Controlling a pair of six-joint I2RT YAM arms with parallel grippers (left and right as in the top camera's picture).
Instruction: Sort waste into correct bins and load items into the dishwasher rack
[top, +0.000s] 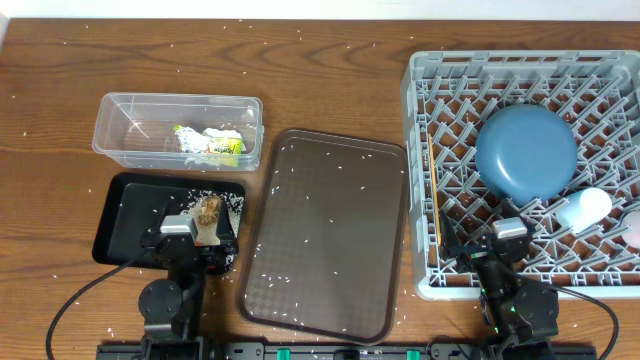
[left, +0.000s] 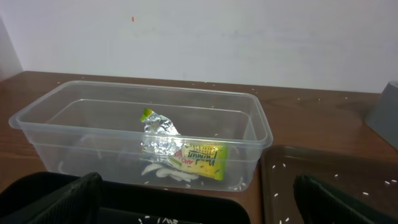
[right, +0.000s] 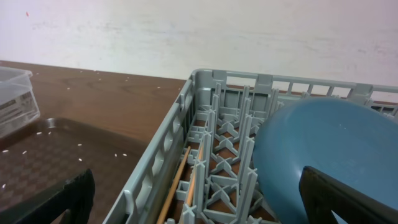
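The clear tub (top: 125, 130) holds a yellow-green wrapper (left: 202, 155), crumpled foil (left: 158, 134) and white tissue (left: 165, 174). Below it, the black tray (top: 130, 215) carries a brown food chunk (top: 208, 210) and white rice grains (top: 228, 203). My left gripper (top: 190, 235) hovers open over this tray, with nothing between its fingers (left: 62, 199). The grey dishwasher rack (top: 415, 120) holds a blue bowl (top: 525, 150), chopsticks (top: 433, 190), a pale whitish cup (top: 583, 208) and a pink cup (top: 635, 228). My right gripper (top: 508, 238) stands open and empty over the rack's near edge.
A dark brown serving tray (top: 330, 240) lies between the bins and the rack, speckled with rice grains. More grains are scattered over the wooden table (top: 330, 70). In the right wrist view the chopsticks (right: 177, 180) lie along the rack's left wall (right: 165, 149).
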